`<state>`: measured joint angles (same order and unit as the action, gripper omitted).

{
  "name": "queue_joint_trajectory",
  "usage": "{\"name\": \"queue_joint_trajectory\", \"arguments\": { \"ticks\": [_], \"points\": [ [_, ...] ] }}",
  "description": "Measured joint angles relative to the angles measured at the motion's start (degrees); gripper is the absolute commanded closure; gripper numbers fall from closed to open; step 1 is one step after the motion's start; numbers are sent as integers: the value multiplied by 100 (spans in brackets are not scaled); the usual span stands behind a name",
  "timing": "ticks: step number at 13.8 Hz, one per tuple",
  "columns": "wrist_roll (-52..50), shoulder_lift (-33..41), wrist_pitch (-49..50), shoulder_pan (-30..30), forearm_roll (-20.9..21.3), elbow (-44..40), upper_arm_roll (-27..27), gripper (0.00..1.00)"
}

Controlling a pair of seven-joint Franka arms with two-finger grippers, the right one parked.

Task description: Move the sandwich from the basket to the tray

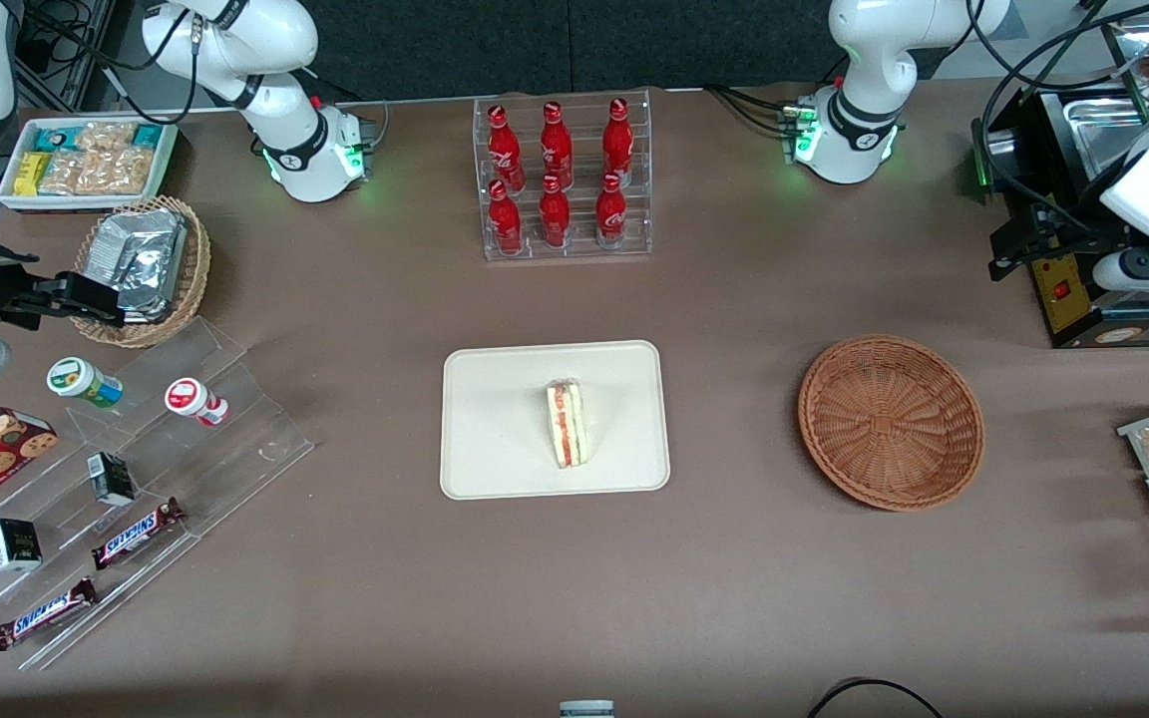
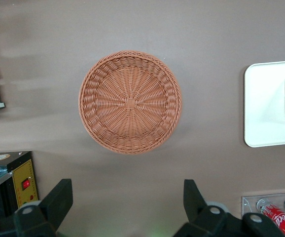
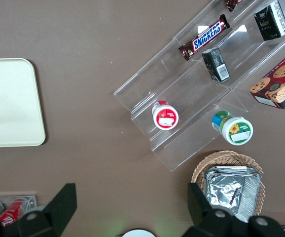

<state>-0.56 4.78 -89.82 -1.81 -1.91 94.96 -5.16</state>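
Sandwich (image 1: 567,425) is seen resting on the tray (image 1: 495,439), while the basket (image 1: 891,421) lies bare. The gripper (image 2: 127,197) is held high above the basket, fingers spread wide, nothing gripped (little risk remains: only nudging the basket if lowered).

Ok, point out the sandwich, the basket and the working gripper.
sandwich (image 1: 567,425), front view, its layered cut edge.
basket (image 2: 129,102), left wrist view, centre of its woven floor.
gripper (image 2: 127,202), left wrist view, above the basket, fingers open.
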Motion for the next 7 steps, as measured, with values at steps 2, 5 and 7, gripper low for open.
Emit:
{"name": "queue_joint_trajectory", "arguments": {
  "ticks": [2,5,7],
  "points": [
    [-2,-7,99,0,0,-86,-8,1],
    [-2,-11,135,1,0,-103,-57,0],
    [-1,-17,142,1,0,-103,-69,0]
  ]
}}
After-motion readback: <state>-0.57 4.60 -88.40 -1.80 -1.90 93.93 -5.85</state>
